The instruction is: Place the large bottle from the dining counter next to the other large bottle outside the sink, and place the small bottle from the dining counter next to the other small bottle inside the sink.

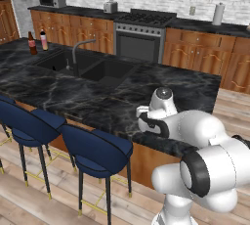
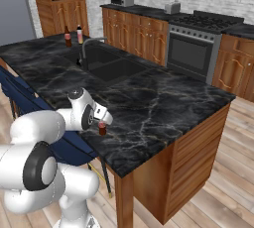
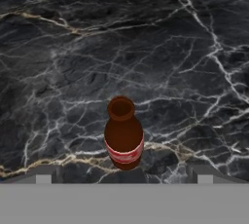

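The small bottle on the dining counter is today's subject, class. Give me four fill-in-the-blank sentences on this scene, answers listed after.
1. The small bottle stands ____ on the marble dining counter.
2. The gripper above it has its jaws ____.
3. The large bottle stands beside the other large bottle, ____ the sink.
4. The small bottle's label is ____.

Missing words: upright; open; outside; red
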